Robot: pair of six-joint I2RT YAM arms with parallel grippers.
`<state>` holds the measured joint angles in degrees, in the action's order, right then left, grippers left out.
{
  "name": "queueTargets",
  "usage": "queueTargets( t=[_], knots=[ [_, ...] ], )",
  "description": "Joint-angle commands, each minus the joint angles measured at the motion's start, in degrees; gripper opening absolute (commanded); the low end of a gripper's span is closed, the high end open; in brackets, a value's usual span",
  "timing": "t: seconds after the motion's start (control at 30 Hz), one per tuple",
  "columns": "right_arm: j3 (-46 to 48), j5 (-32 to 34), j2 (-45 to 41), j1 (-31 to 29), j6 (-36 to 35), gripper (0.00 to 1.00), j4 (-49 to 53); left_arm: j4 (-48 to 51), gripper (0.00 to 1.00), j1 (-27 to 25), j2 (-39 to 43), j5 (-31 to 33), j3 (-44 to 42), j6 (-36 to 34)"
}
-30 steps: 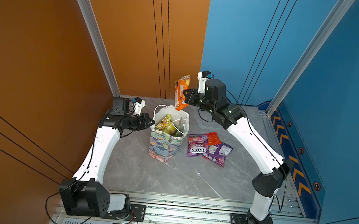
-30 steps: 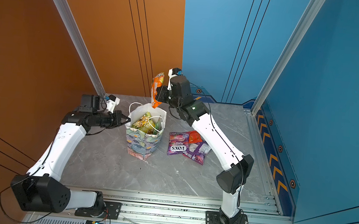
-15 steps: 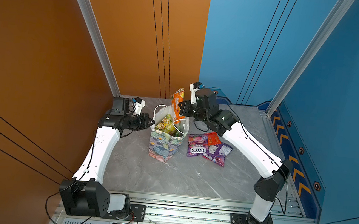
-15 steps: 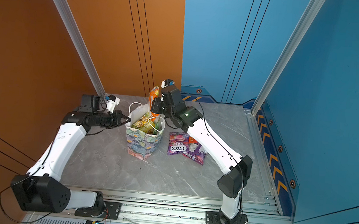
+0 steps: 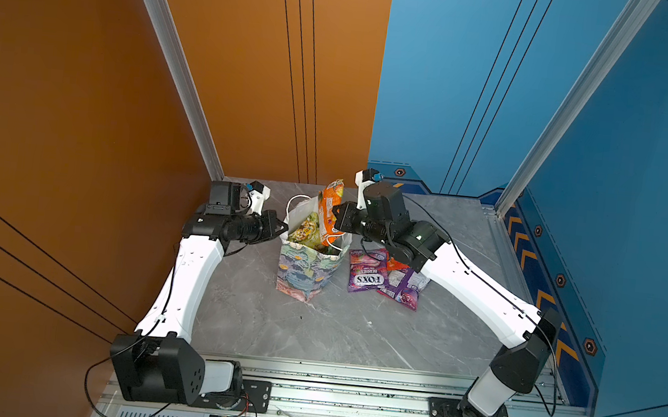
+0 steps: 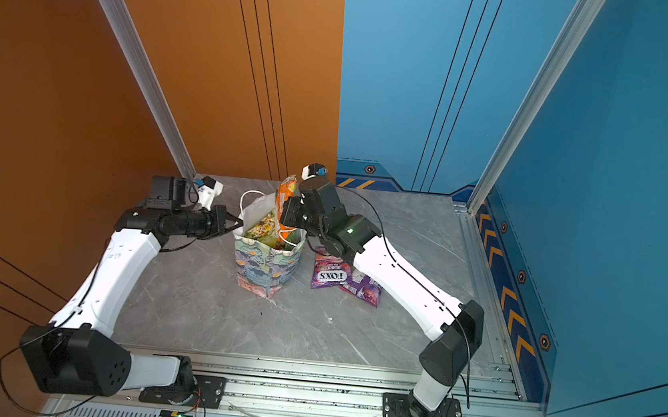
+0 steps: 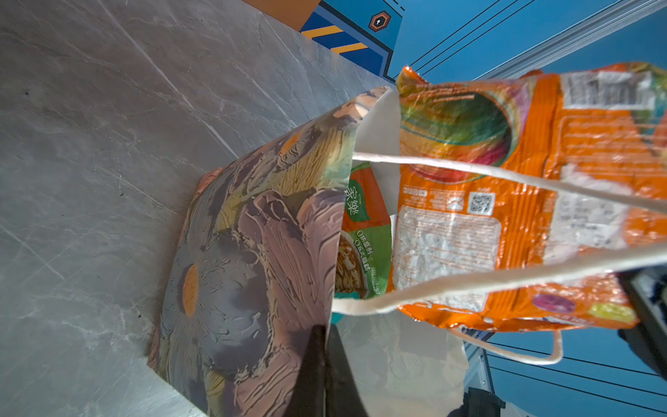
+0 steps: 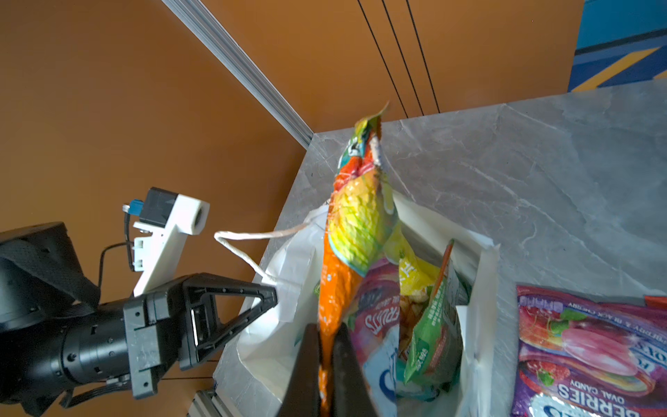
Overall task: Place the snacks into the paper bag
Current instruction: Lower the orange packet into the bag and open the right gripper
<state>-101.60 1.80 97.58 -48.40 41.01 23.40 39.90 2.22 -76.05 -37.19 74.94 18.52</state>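
An orange wall (image 5: 82,110) crossed by thin dark lines meets a blue wall (image 5: 440,82) midway along the back. Silver metal posts (image 5: 173,64) rise along the corners. Below lies a grey marble-patterned tabletop (image 5: 333,330), edged in front by a metal rail (image 5: 349,382). Orange chevrons (image 5: 544,297) mark the dark blue band along its right side.

In the left wrist view the orange packet (image 7: 505,216) runs off the picture's edge, and we cannot read its blurred small print. The packets (image 5: 306,232) inside the paper bag (image 5: 305,271) show only their tops. Beside the bag, a red packet (image 5: 397,264) lies mostly hidden by the right arm (image 5: 475,290), and the right wrist view's edge cuts off the purple packet (image 8: 584,353).
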Motion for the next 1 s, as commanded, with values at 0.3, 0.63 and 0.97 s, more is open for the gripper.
queueTargets(
  t=[0.3,0.63,0.97],
  knots=[
    [7.25,0.92,-2.58,-0.82,8.97,0.00,-12.20,-1.79,0.00,0.37,1.37,-2.28,-1.15,0.55],
    [7.48,-1.23,0.85,-0.80,13.51,0.00,-17.19,-1.83,0.00,0.49,1.70,-2.21,-1.33,0.56],
    [6.95,-2.77,3.46,-0.30,16.91,0.00,-20.91,-1.86,0.00,0.59,1.79,-2.28,-1.54,0.42]
  ],
)
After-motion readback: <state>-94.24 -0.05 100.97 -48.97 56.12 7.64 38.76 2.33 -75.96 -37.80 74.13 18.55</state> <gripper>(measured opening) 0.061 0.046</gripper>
